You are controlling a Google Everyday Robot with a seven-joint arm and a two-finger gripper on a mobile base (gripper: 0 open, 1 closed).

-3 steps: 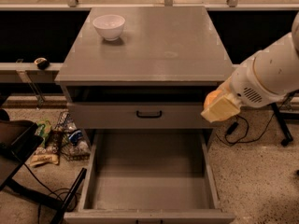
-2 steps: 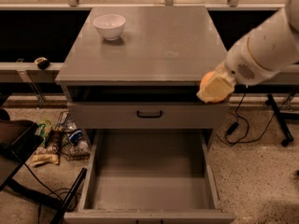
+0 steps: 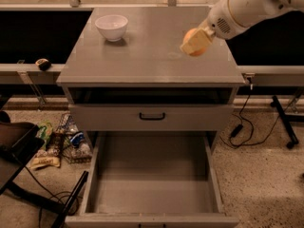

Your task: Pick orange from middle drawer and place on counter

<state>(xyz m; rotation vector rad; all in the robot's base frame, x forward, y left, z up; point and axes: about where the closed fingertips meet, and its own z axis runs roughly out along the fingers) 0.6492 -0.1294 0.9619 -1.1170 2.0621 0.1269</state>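
Note:
My gripper point(image 3: 195, 42) is shut on the orange point(image 3: 194, 35) and holds it above the right part of the counter point(image 3: 142, 56), close to a faint round mark. The pale fingers point(image 3: 192, 45) cover most of the fruit. The white arm reaches in from the upper right. The middle drawer point(image 3: 152, 179) stands pulled out at the bottom, its grey floor bare.
A white bowl point(image 3: 112, 27) sits at the counter's back left. A shut drawer front with a black handle point(image 3: 152, 116) lies below the counter, with a dark gap above it. Clutter and cables lie on the floor at left point(image 3: 57, 146); a cable and a stand leg are at right point(image 3: 285, 122).
The gripper with the orange has risen from beside the cabinet's right front corner and moved left, over the counter top.

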